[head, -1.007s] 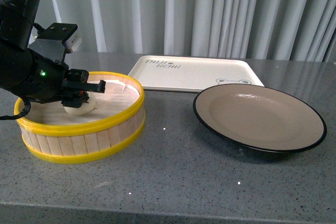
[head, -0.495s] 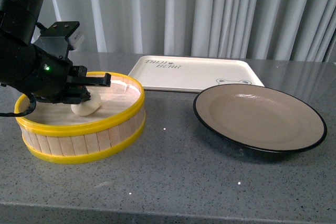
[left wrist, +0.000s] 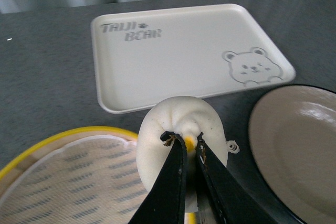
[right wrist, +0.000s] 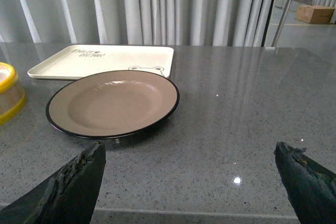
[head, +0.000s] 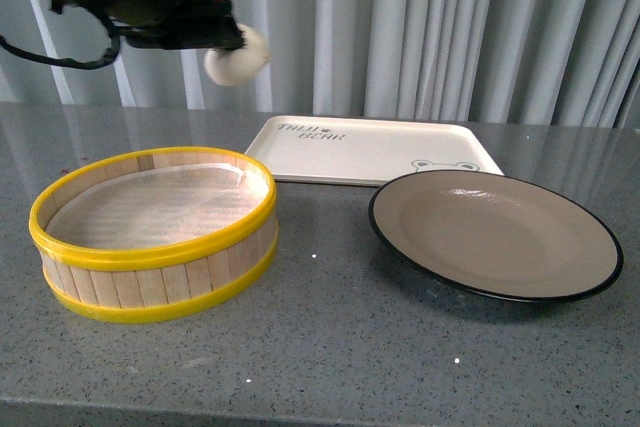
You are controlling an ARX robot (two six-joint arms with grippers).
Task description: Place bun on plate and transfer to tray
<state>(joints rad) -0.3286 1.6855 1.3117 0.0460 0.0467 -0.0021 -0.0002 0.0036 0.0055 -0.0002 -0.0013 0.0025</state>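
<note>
Since half a second ago the left gripper (head: 228, 35) has gone up out of the wooden steamer basket (head: 160, 252) and has taken the bun (head: 238, 55) with it. The basket now holds only its paper liner. In the front view the bun hangs high in the air, above the far side of the basket and in front of the grey curtain (head: 450, 27). It touches nothing except the gripper.

In the left wrist view the two black fingers (left wrist: 176, 177) are pressed close together on the pleated top of the bun, so the left gripper is clenched on it. The round body of the bun sticks out beyond the fingertips. Below it are the yellow rim of the basket, the near edge of the cream-white tray (head: 370, 147) and the grey stone table (head: 330, 347).

The plate (head: 495, 237) stands on the table to the right of the basket, just in front of the tray, and nothing lies on it. The tray is also bare.

The right gripper (right wrist: 189, 148) is spread wide with nothing between its fingers, and it is held back off the near edge of the table, out of the front view.
</note>
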